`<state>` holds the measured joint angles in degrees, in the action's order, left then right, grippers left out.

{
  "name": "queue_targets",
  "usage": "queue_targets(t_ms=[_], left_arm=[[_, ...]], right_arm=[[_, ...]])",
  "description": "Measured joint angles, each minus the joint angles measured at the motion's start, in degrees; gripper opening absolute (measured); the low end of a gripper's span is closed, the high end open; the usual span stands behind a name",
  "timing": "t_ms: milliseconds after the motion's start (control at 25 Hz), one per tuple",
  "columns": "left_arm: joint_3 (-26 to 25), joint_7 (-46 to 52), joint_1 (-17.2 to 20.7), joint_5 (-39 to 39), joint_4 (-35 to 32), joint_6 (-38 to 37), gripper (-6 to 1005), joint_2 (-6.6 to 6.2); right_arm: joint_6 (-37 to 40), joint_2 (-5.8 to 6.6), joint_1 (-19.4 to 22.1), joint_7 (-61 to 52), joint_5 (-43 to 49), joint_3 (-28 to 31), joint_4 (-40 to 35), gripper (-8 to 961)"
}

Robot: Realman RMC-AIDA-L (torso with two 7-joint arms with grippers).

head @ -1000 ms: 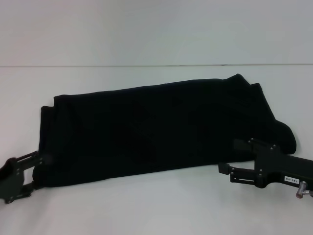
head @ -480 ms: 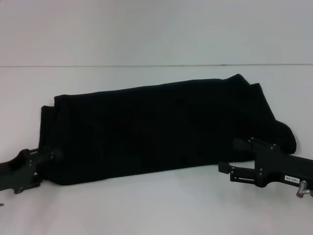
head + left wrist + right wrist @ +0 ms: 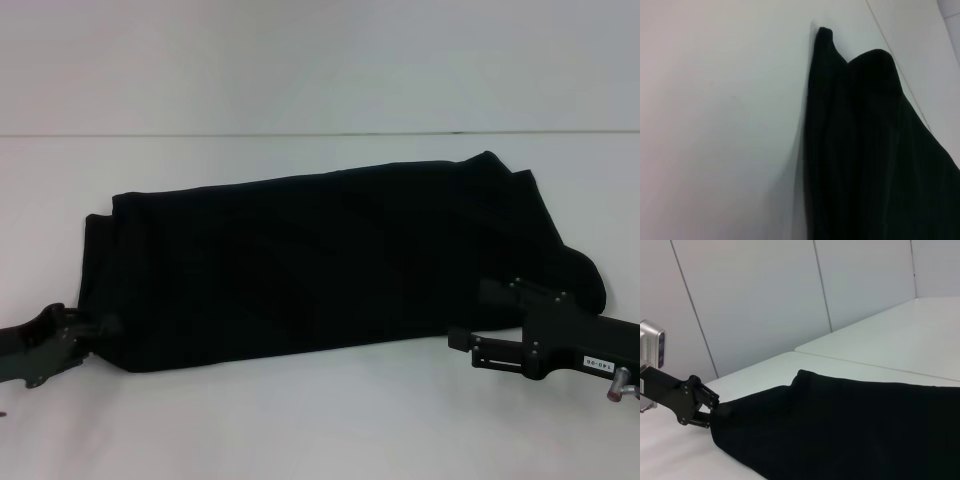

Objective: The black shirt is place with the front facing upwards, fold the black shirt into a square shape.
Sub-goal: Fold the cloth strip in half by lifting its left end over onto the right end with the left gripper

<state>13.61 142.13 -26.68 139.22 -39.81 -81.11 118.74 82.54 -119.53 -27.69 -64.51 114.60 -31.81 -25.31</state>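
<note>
The black shirt (image 3: 330,260) lies on the white table as a long folded band, running from the near left to the far right. No lettering shows on it. My left gripper (image 3: 90,345) is low at the band's near left corner, open, with that corner at its jaws. The right wrist view shows this from the other end, the left gripper (image 3: 712,412) set against the shirt (image 3: 850,430). My right gripper (image 3: 475,318) stands open at the band's near right edge, its upper finger (image 3: 492,294) over the cloth. The left wrist view shows only the shirt (image 3: 875,150) and table.
The white table (image 3: 300,430) runs bare in front of the shirt and behind it up to a pale wall (image 3: 320,60). In the right wrist view, wall panels (image 3: 765,305) stand behind the table's far edge.
My left gripper has pushed in toward the shirt's near left corner, its jaws narrowing a little. The right gripper has hardly moved.
</note>
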Motion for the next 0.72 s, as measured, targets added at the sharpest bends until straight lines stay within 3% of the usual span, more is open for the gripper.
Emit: queue_targets(t_ms=[400,720], left_arm=[[-0.1,-0.2,0.0,-0.1,0.1,0.0,36,0.00],[-2.0,-2.8,0.3,-0.4,-0.6,0.3,29,-0.58]], right_arm=[[-0.4,0.00,0.0,0.0,0.1,-0.4,0.1,946],[-0.7,0.00,-0.2,0.8,0.5,-2.1,0.1,946]])
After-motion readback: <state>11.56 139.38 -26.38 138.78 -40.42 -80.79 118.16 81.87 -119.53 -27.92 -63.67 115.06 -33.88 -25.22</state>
